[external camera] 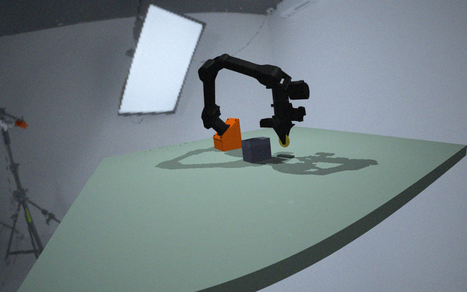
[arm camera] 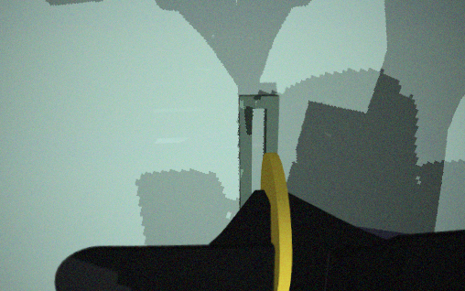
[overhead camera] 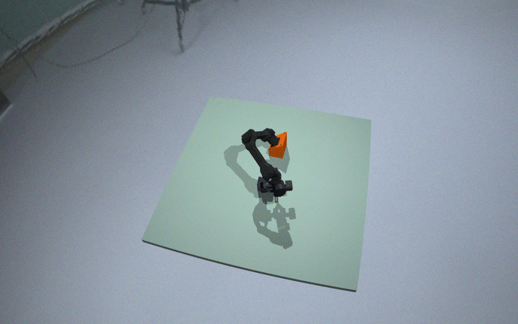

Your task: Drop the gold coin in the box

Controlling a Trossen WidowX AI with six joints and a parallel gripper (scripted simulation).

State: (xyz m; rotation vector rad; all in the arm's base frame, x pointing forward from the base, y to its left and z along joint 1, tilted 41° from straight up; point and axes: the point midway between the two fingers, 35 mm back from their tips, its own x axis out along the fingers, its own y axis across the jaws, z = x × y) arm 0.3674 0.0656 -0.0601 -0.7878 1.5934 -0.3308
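Pale-green table: only exterior view shows the grey box clearly.

Gold coin upright (edge-on), above dark-green holder; grey box beside.

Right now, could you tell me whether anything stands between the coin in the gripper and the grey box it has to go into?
Nothing visible does. The gripper is shut on the coin, which hangs above its holder, apart from it. The grey box stands just beside, with only open air between. Its slot cannot be made out in these views.
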